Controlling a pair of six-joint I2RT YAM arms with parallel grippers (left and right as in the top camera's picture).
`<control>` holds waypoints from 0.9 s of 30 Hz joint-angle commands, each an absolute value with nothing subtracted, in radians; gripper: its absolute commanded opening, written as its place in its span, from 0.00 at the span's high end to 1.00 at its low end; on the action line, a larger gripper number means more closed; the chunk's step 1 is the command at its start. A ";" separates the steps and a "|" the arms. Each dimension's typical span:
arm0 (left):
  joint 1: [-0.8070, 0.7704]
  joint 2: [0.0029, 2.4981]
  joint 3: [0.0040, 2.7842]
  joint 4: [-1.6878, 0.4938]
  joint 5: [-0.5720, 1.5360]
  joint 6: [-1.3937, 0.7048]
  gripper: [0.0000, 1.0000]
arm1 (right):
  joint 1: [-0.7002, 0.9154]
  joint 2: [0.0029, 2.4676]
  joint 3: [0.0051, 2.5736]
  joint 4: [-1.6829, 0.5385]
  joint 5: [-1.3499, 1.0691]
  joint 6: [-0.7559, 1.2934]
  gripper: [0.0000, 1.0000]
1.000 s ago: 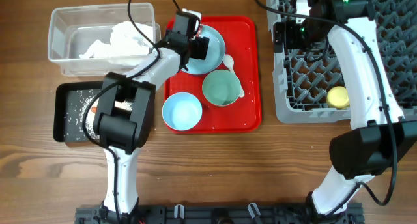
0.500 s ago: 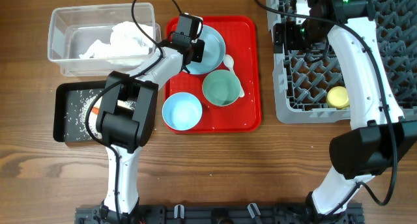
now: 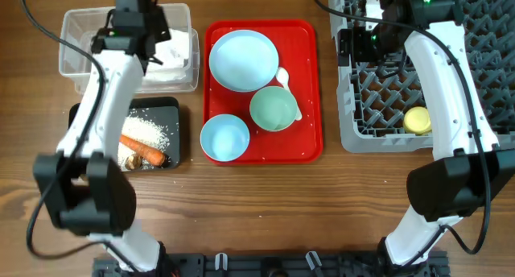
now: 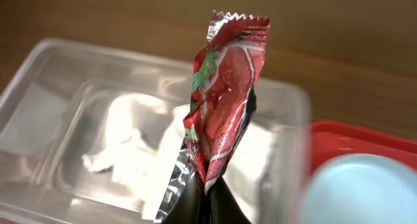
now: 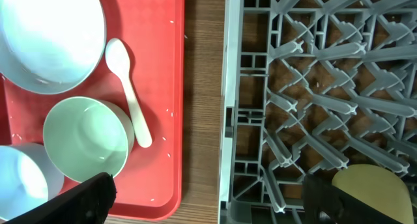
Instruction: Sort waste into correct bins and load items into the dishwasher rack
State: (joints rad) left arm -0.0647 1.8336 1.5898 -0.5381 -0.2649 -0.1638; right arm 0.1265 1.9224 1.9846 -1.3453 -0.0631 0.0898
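Note:
My left gripper (image 4: 207, 193) is shut on the lower end of a small red wrapper (image 4: 225, 87), which stands upright above the clear tub (image 4: 39, 74). A crumpled white napkin (image 4: 143, 139) lies inside that tub. From overhead the left gripper (image 3: 135, 23) hangs over the clear tub (image 3: 80, 51) and hides the wrapper. The black tray (image 3: 173, 108) holds rice (image 3: 149, 130) and a carrot (image 3: 143, 150). My right gripper (image 5: 208, 201) is open over the gap between the red tray (image 5: 166, 120) and the dishwasher rack (image 5: 313, 87). A yellow cup (image 5: 371, 191) sits in the rack.
On the red tray (image 3: 310, 84) sit a light blue plate (image 3: 243, 59), a mint green bowl (image 3: 273, 108), a light blue bowl (image 3: 224, 138) and a white spoon (image 3: 286, 80). The grey rack (image 3: 370, 136) fills the right side; bare wood lies along the front.
My left gripper shut on the red wrapper at the plate, then swung left and up over the clear tub. The black tray's carrot now shows. The right arm stayed still.

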 commanded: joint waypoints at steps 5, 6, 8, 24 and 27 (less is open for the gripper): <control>0.009 1.981 1.577 -0.508 -0.232 -0.176 0.00 | 0.124 1.912 1.983 -1.341 -0.075 0.104 0.05; 0.009 1.976 1.577 -0.498 -0.232 -0.176 0.00 | 0.124 1.912 1.983 -1.343 -0.075 0.104 0.06; -0.002 1.962 1.577 -0.498 -0.224 -0.175 0.00 | 0.124 1.912 1.983 -1.343 -0.075 0.104 0.06; -0.131 1.490 1.577 -0.739 -0.206 -0.401 0.00 | 0.329 2.066 1.983 -0.825 -0.255 0.233 0.13; -0.131 1.487 1.577 -0.796 -0.207 -0.401 0.00 | 0.332 2.188 1.983 -0.738 -0.233 0.344 0.14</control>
